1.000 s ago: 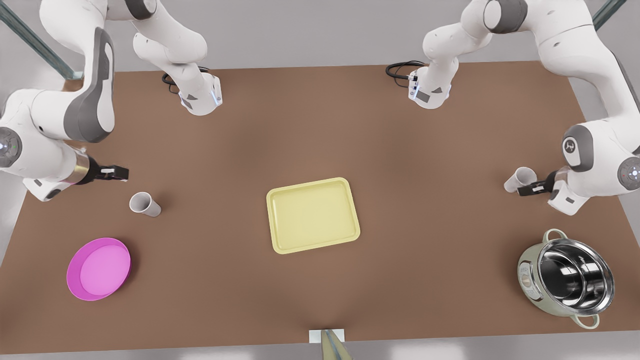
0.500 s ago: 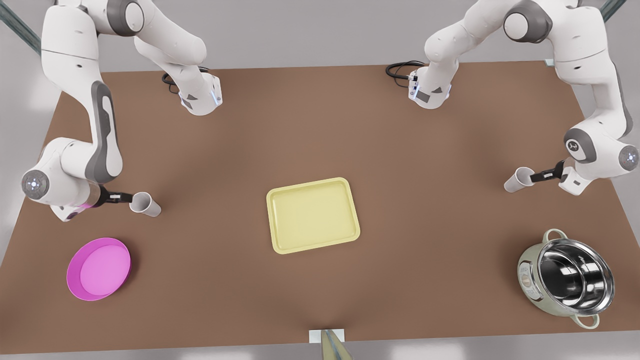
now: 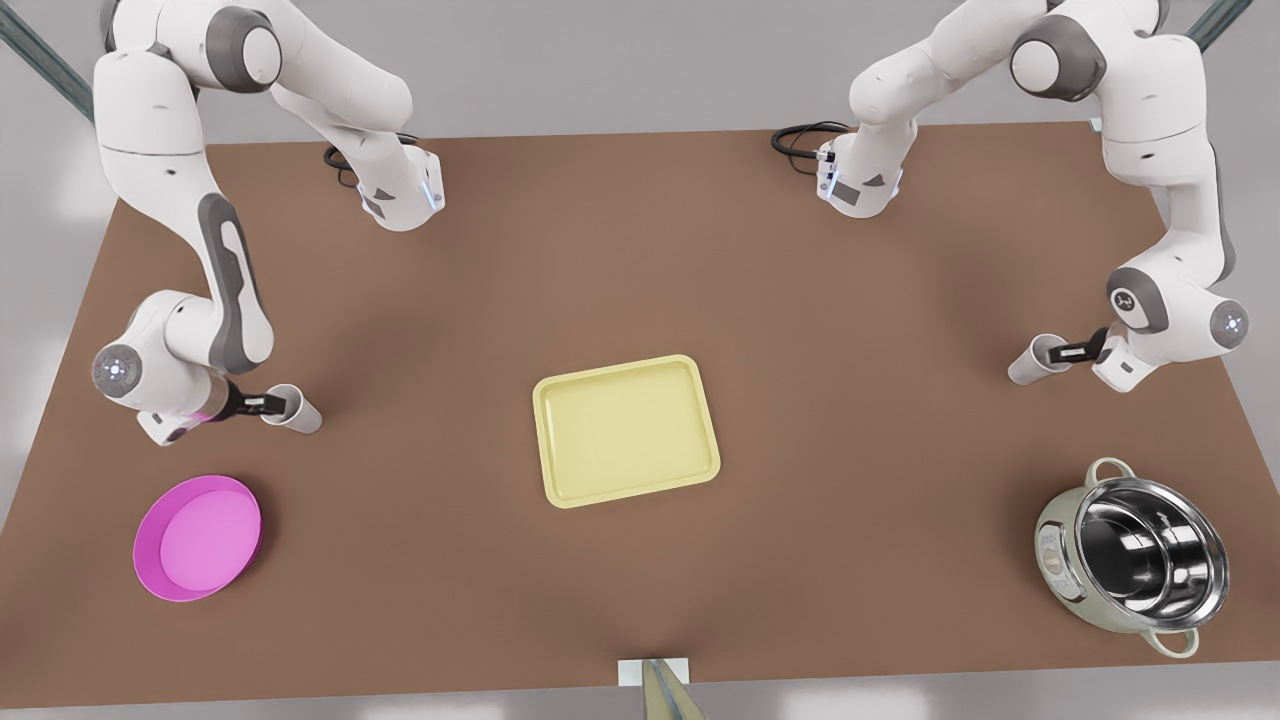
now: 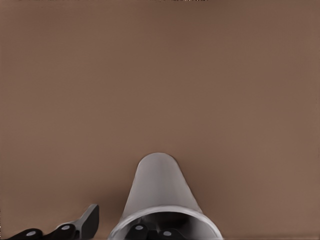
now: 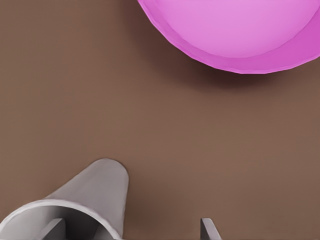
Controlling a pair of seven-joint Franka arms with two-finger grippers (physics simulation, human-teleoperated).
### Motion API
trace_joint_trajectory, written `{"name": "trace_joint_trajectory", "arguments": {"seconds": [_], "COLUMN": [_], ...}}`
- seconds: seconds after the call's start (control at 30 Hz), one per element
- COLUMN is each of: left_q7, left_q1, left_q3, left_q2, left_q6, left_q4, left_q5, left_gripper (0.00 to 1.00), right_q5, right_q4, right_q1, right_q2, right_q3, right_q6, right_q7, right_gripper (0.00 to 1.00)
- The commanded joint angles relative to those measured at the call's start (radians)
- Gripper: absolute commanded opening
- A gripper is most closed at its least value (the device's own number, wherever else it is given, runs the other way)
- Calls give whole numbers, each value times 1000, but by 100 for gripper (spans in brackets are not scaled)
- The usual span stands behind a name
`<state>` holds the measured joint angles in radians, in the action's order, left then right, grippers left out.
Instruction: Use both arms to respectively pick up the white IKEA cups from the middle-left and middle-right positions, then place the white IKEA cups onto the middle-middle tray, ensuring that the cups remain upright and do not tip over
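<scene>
Two grippers we saw open: right gripper (image 3: 283, 404) straddling one cup's (image 3: 297, 412) rim, left gripper (image 3: 1062, 352) straddling the other cup's (image 3: 1032, 364).

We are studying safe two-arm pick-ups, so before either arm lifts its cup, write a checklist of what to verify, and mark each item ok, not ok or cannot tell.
1. Left gripper astride the right-hand cup wall, one finger inside: ok.
2. Right gripper astride the left-hand cup wall, one finger inside: ok.
3. Fingers closed on the walls: not ok, both grippers are open.
4. Both cups upright on the table: ok.
5. Tray lying flat mid-table, no cup on it yet: ok.
6. Whether a wall pinch will keep the cups level: cannot tell.
</scene>
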<state>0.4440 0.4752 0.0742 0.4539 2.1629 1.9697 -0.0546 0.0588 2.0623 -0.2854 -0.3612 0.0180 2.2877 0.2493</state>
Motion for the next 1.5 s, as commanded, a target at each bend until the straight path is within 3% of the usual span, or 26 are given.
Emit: {"name": "trace_joint_trajectory", "arguments": {"seconds": [0.0, 0.17, 0.2, 0.27, 0.3, 0.33, 0.43, 0.53, 0.67, 0.9, 1.1, 1.2, 1.23, 1.33, 1.4, 1.47], "left_q7": [122, 122, 121, -11, -206, -425, -829, -1168, -1479, -1713, -1714, -1713, -1710, -1710, -1711, -1713], "left_q1": [-3, -26, -35, -101, -133, -142, -161, -334, -570, -771, -776, -779, -779, -779, -776, -771], "left_q3": [-1, -5, -5, -63, -146, -275, -453, -468, -478, -478, -478, -478, -478, -478, -478, -478], "left_q2": [-3, -49, -66, -112, -110, -86, -15, 71, 176, 279, 355, 368, 371, 373, 371, 367], "left_q6": [-8, -110, -133, -140, -140, -146, -169, -167, -159, -18, 91, 109, 110, 110, 107, 104], "left_q4": [-2, -21, -25, -55, -109, -166, -273, -374, -491, -560, -552, -552, -552, -552, -552, -551], "left_q5": [7, 28, 30, 30, 30, 30, 27, 28, 33, 9, -64, -65, -67, -67, -65, -64], "left_gripper": [28, 21, 21, 21, 21, 21, 21, 21, 21, 21, 21, 22, 41, 54, 78, 91], "right_q5": [-2, -2, -2, 0, 0, 0, 1, 1, 1, 4, -2, 1, 7, 3, 4, 7], "right_q4": [7, 18, 18, 16, 15, 13, 12, 4, -28, -125, -326, -410, -419, -422, -433, -432], "right_q1": [0, -12, -12, -14, -14, -12, -5, -3, 6, 60, 422, 514, 545, 583, 591, 591], "right_q2": [-4, -30, -31, -39, -39, -41, -41, -36, -18, -27, -186, -245, -259, -294, -332, -352], "right_q3": [0, 0, 0, 0, 0, 0, -3, -10, -64, -357, -357, -357, -357, -357, -357, -357], "right_q6": [59, 82, 82, 82, 82, 81, 79, 72, 10, -43, -33, -33, -30, 35, 72, 102], "right_q7": [47, 47, 48, 84, 84, 84, 84, 82, 79, 110, 21, -128, -196, -231, -234, -232], "right_gripper": [100, 100, 96, 77, 70, 67, 53, 35, 22, 21, 21, 21, 21, 21, 21, 21]}}
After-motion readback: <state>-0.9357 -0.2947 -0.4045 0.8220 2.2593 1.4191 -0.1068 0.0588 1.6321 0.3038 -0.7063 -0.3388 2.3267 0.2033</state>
